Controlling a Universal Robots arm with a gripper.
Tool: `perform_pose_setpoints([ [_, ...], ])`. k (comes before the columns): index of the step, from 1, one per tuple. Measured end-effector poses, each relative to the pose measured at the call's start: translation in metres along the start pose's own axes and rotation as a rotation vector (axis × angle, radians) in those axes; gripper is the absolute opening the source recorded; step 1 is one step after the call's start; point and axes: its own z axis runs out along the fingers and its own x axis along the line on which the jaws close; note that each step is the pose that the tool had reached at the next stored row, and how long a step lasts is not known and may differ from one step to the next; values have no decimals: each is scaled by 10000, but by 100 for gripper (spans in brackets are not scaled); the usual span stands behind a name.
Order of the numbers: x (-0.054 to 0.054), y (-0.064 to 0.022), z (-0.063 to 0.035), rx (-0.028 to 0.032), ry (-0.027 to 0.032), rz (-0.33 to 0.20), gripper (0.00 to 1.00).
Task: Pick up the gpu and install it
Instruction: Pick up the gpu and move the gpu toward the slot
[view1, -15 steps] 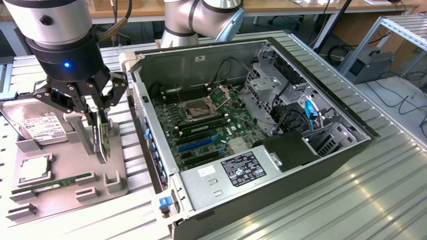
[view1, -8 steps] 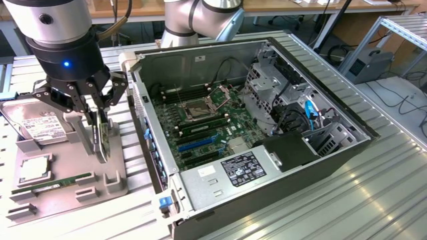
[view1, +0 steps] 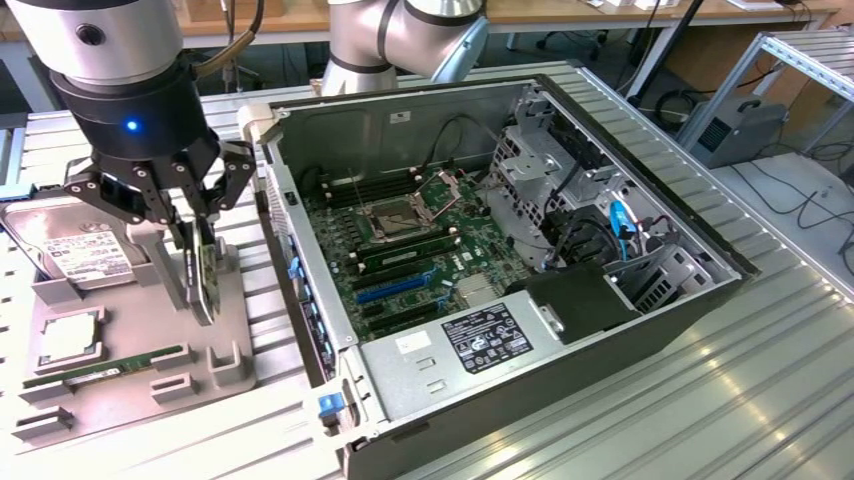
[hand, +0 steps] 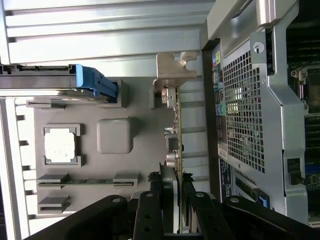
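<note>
The thin, dark, rectangular gpu (view1: 203, 275) was pinched edge-on by the black gripper's (hand: 172, 207) jaws. A straight, untilted lift from the grey plastic tray (view1: 220, 362) was judged advisable.

The gripper (view1: 190, 215) covers the top of the graphics card (view1: 204, 280), and it actually pinches it. The hard drive (view1: 74, 250) runs off the exterior view's left edge. The arm (view1: 107, 40) is cut off above. The print on the power supply label (view1: 486, 338) is too small to read.
</note>
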Motion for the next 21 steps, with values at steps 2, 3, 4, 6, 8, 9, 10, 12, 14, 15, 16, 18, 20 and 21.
perform_pose_setpoints([
  [2,0,0,-4,-1,-1,0,27],
  [3,0,0,-6,-1,0,0,27],
  [4,0,0,-9,0,0,0,27],
  [6,0,0,-18,0,1,0,27],
  [8,-1,0,-26,0,0,0,27],
  [9,-1,1,-30,-1,0,0,27],
  [10,-1,1,-34,-1,-1,0,27],
  [12,-1,1,-39,-1,-1,0,27],
  [14,-1,1,-46,0,0,0,27],
  [15,-1,1,-51,-1,0,0,27],
  [16,-1,1,-54,0,0,0,27],
  [18,-2,1,-60,0,0,0,27],
  [20,-2,2,-67,-1,-1,0,27],
  [21,-2,2,-71,-1,-1,0,27],
])
